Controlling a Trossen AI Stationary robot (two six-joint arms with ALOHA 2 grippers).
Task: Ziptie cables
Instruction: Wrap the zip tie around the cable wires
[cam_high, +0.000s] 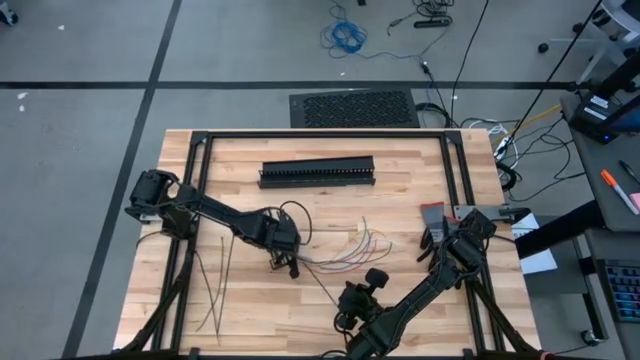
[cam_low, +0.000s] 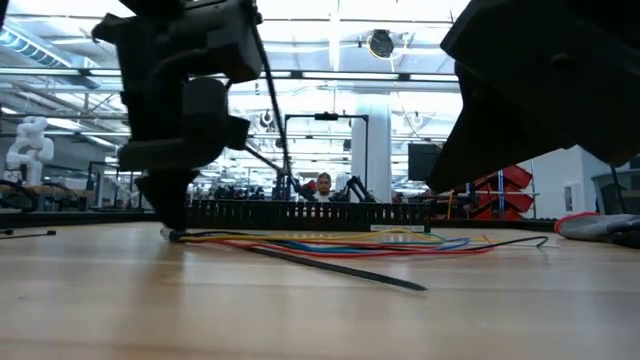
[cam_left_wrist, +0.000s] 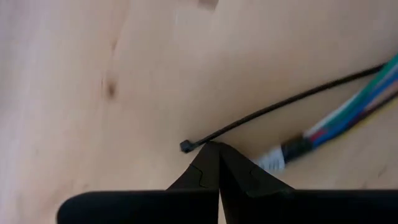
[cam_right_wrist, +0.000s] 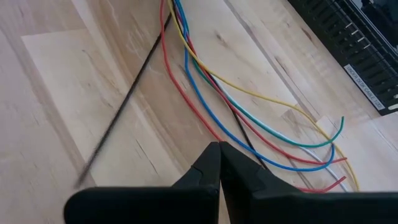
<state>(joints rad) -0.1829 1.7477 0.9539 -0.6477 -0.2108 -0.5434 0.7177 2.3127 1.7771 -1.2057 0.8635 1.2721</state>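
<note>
The cables (cam_high: 345, 250) lie loose on the table's middle, and their bound end (cam_left_wrist: 280, 159) is beside my left gripper (cam_left_wrist: 214, 146). A thin dark ziptie (cam_left_wrist: 280, 106) lies along them, its head (cam_left_wrist: 185, 147) just past my shut left fingertips. In the low view my left gripper (cam_low: 172, 232) reaches down to the table top. My right gripper (cam_right_wrist: 219, 146) is shut and hovers on the near side of the cables. Several more zipties (cam_high: 215, 285) lie at the near left. My left gripper's shut fingertips (cam_left_wrist: 208, 155) come steeply from above and stand right at the ziptie's strip just behind its head (cam_left_wrist: 199, 143). The ziptie lies flat on the table. Whether the fingertips touch it, I cannot tell.
A long black slotted duct (cam_high: 317, 173) lies across the far middle of the table. A grey and red object (cam_high: 432, 215) rests at the right, near my right arm. A black frame (cam_high: 320, 134) borders the table top.
</note>
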